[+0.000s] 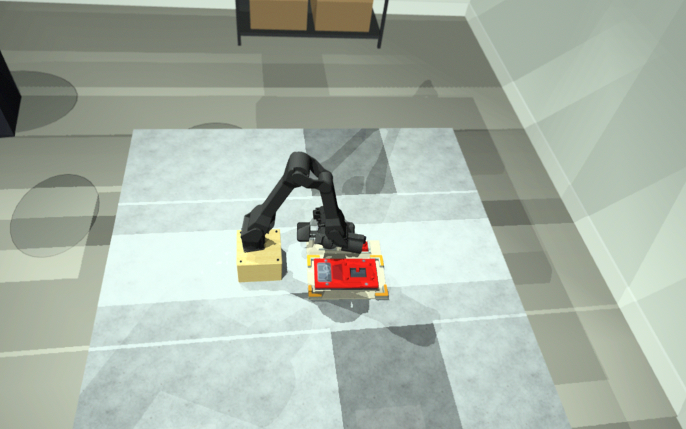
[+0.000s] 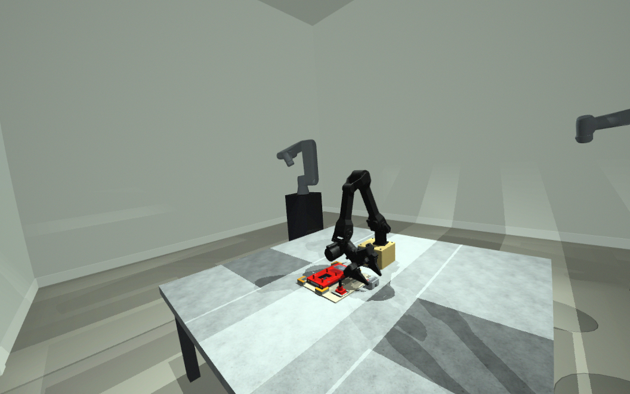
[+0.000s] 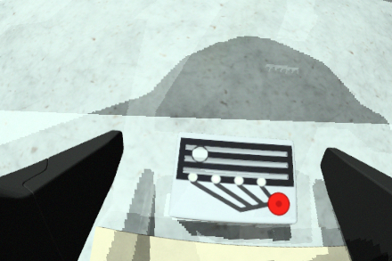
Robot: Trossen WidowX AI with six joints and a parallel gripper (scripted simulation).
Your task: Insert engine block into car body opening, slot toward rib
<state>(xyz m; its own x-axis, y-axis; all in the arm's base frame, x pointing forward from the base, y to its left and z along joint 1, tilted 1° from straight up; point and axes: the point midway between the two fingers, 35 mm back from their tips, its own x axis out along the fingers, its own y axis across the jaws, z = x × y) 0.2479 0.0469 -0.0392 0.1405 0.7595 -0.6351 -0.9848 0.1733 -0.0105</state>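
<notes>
The engine block (image 2: 373,282) (image 3: 232,176) is a small light-grey block, its black-striped face with a red dot toward the wrist camera. It is off the board's edge, at or close to table height. Whether it rests flat is unclear, and its orange-marked slot side is hidden. My gripper (image 3: 226,150) is open, one finger on each side of the block with gaps between. The arm hides the block in the top view. The red car body (image 1: 332,283) (image 2: 316,281) lies on the board, its rectangular opening (image 1: 357,273) empty, with a small red rib at its far edge.
The cream board (image 1: 375,246) (image 2: 331,296) has orange corner brackets (image 1: 384,292) around the car body. A red upright part (image 2: 340,289) stands on the board beside the car. The arm's tan base block (image 1: 258,272) (image 2: 388,255) is nearby.
</notes>
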